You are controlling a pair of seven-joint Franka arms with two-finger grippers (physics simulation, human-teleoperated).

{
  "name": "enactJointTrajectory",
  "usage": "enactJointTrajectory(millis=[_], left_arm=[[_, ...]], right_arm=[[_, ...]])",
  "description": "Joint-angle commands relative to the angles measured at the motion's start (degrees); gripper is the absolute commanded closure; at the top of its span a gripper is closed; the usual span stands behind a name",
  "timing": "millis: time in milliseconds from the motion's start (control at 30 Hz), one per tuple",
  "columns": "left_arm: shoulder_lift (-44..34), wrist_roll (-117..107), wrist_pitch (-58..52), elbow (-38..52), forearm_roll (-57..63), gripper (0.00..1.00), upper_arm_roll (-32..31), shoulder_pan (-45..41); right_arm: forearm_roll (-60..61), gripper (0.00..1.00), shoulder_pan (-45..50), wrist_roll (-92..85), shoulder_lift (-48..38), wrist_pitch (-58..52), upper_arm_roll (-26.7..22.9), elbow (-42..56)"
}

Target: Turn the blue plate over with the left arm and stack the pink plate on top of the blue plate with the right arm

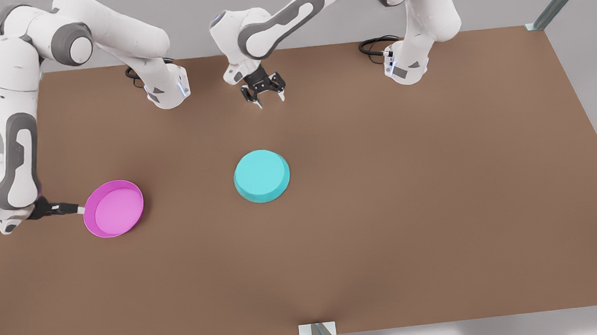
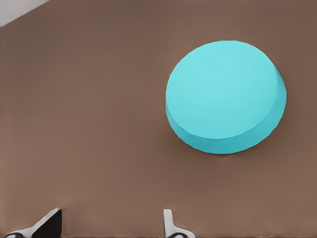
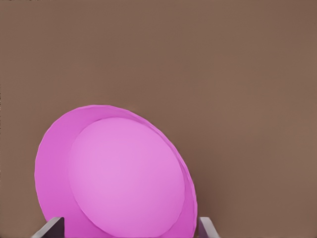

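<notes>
1. The blue plate (image 1: 262, 175) is seen upside down on the brown surface (image 1: 411, 196), near the middle, flat underside up.
2. The left gripper (image 1: 263, 95) is held above the surface, well behind that plate, jaws wide and empty.
3. The pink plate (image 1: 114, 208) lies flat, with the open right gripper at its rim.

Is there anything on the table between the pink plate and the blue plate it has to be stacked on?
Nothing visible. In the front view only bare table lies between the pink plate, with the right hand at its rim, and the upside-down blue plate. The left hand hovers behind.
</notes>
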Motion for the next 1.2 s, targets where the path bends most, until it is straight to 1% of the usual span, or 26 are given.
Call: enactJointTrajectory(millis=[0, 33, 100, 133, 167, 200, 233, 267, 300, 333, 367, 400, 467, 567, 600, 633, 667, 767, 800, 1100, 1133, 1167], left_arm=[[-1.50, 2.98, -0.31, -0.99, -14.20, 0.00, 0.08, 1.71], [-5.11, 10.98, 0.39, -4.86, -14.91, 0.00, -0.10, 9.53], [-8.27, 26.36, 0.48, -5.13, -18.16, 0.00, 0.25, 23.33], [-10.29, 35.24, 0.39, -5.39, -20.53, 0.00, 0.52, 30.01], [-13.54, 46.31, 2.06, -7.68, -23.86, 0.00, 0.69, 39.24], [-15.48, 55.37, 1.53, -8.12, -25.37, 0.00, 1.40, 45.13], [-17.67, 64.59, 1.36, -8.64, -25.72, 0.00, 4.38, 48.92], [-21.98, 71.72, 0.48, -9.08, -26.34, 0.00, 9.92, 49.36], [-26.02, 74.19, -1.45, -9.43, -25.99, 0.00, 11.85, 49.45], [-28.76, 76.74, -3.83, -9.09, -25.63, 0.00, 10.72, 53.48], [-25.34, 77.09, -9.35, -1.90, -25.72, 0.00, 9.75, 56.39], [-18.30, 78.06, -16.39, 10.41, -26.34, 0.00, 9.75, 57.89], [-13.99, 78.06, -15.78, 14.56, -26.25, 0.00, 9.13, 57.89], [-11.09, 77.36, -12.62, 15.26, -26.42, 0.00, 9.31, 56.30], [-11.18, 77.36, -11.22, 14.91, -26.07, 0.00, 9.31, 56.30], [-11.35, 77.36, -10.16, 14.73, -26.16, 0.00, 9.31, 56.39], [-11.61, 77.27, -10.59, 14.56, -26.34, 0.00, 9.22, 56.39], [-11.44, 77.88, -9.89, 14.56, -26.34, 0.00, 9.40, 56.39], [-11.35, 78.06, -9.11, 14.65, -26.34, 0.00, 9.66, 56.39], [-10.91, 77.88, -6.29, 14.56, -25.02, 0.00, 9.92, 56.66], [-10.82, 77.36, -5.32, 14.56, -24.49, 0.00, 9.92, 56.66], [-10.47, 77.36, -4.62, 14.56, -24.58, 0.00, 9.92, 56.66]], right_arm=[[0.80, 0.00, -0.06, 0.90, 0.01, 0.03, 0.00, -0.26], [1.60, 0.00, -0.76, 3.27, -0.25, -0.33, 0.00, -0.52], [1.60, 0.00, -0.94, 7.58, 0.18, 0.38, 0.00, -1.14], [1.25, 0.00, -1.64, 7.06, 0.45, 0.55, 0.00, -0.44], [1.07, 0.00, -2.52, 6.62, 1.94, 0.64, 0.00, 0.61], [0.89, 0.00, -2.96, 6.53, 3.78, 0.64, -0.09, 1.94], [0.81, 0.00, -4.19, 6.53, 4.75, 2.22, -0.09, 2.29], [0.81, 0.00, -4.54, 6.53, 5.28, 3.01, -0.09, 2.29], [0.81, 0.00, -4.54, 6.70, 5.63, 3.01, -0.09, 2.03], [0.72, 0.00, -4.19, 6.35, 5.55, 2.14, 0.00, 1.59], [0.63, 0.00, -4.02, 5.83, 5.63, 2.14, 0.09, 1.41], [0.72, 0.00, -3.84, -1.11, 6.25, 2.14, 0.09, 1.50], [0.72, 0.00, -3.23, -7.44, 7.22, 2.84, 0.17, 1.59], [0.81, 0.00, -3.23, -7.27, 8.36, 3.01, 0.35, 1.59], [0.81, 0.05, -3.23, -7.27, 8.71, 3.01, 0.35, 1.59], [0.81, 0.12, -3.23, -7.27, 8.80, 2.93, 0.44, 1.50], [0.81, 0.21, -3.23, -7.27, 8.71, 2.49, 0.52, 1.50], [0.72, 0.33, -2.96, -7.27, 8.71, 2.57, 0.96, 1.59], [0.72, 0.34, -2.96, -7.27, 8.71, 2.66, 1.23, 1.59], [0.98, 0.34, -4.11, -8.06, 10.20, 2.14, 2.11, 1.67], [0.98, 0.37, -4.11, -8.06, 10.29, 2.14, 2.11, 1.76], [0.98, 0.45, -4.11, -8.15, 10.29, 2.14, 2.11, 1.76]])
